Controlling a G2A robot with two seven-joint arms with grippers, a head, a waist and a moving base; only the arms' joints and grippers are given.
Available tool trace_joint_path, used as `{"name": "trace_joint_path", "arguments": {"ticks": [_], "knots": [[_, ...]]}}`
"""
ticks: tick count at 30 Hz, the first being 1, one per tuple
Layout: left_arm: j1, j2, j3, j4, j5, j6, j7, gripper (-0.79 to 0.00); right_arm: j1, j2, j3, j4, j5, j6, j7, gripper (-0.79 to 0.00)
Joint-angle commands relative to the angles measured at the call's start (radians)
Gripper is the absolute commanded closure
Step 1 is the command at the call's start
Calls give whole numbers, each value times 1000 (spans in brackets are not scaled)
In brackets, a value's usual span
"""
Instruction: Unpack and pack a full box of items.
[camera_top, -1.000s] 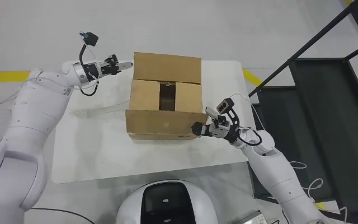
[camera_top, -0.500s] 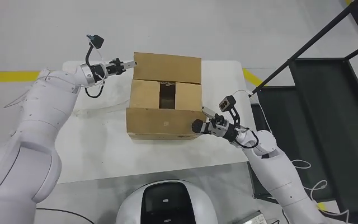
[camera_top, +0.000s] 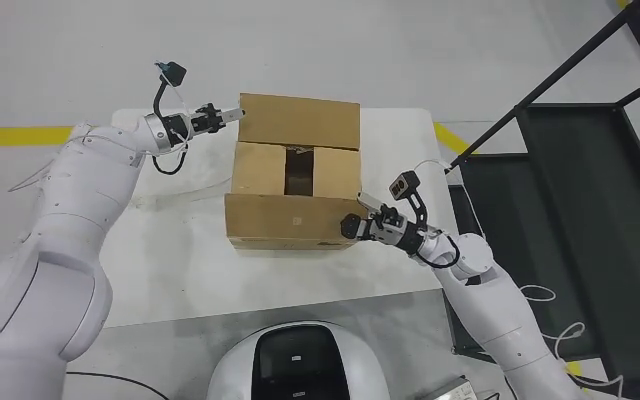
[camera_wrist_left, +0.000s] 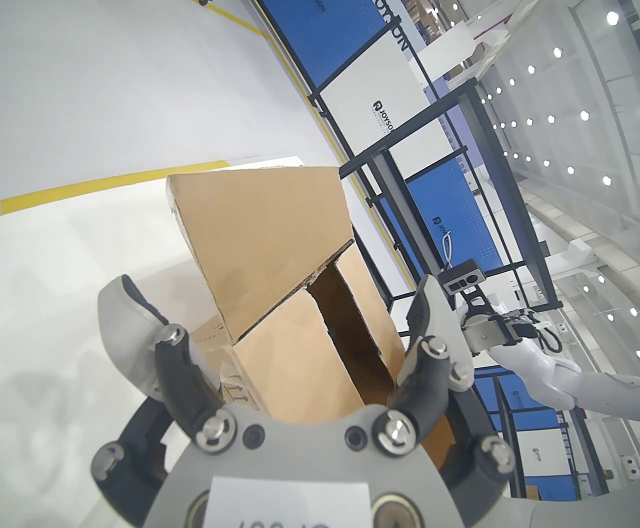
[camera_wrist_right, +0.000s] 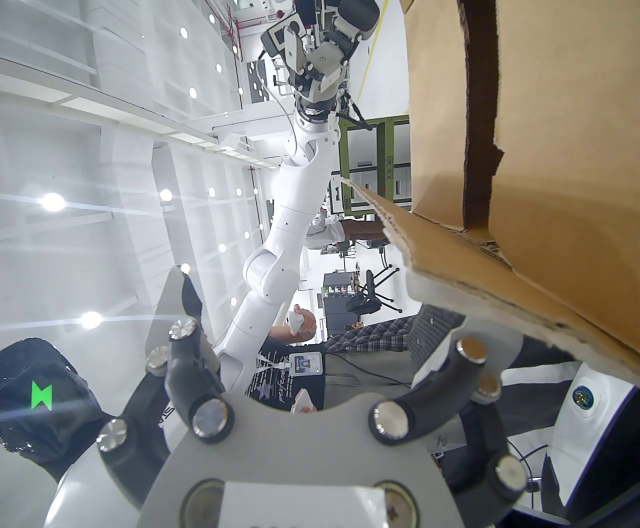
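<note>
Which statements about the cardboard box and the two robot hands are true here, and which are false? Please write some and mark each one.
1. The cardboard box stands on the white table. True.
2. Its inner flaps meet with no gap. False: a dark gap shows between them.
3. The left hand is at the box's far left corner, fingers open. True.
4. The right hand reaches down inside the box. False: it is outside, at the right end of the near flap.
</note>
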Motion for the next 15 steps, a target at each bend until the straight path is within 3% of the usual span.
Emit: {"name": "trace_joint_path", "arguments": {"ticks": [1,8,15], "knots": [[15,6,-7,-25,11,17,32,-785,3,-4,-4,2,-8,-11,-69,-785],[47,19,-22,-86,46,78,74,-785,29,-10,-14,51,-53,-11,-132,-785],[57,3,-24,-89,58,151,92,-785,19,-9,-7,50,-115,-20,-154,-785]]}}
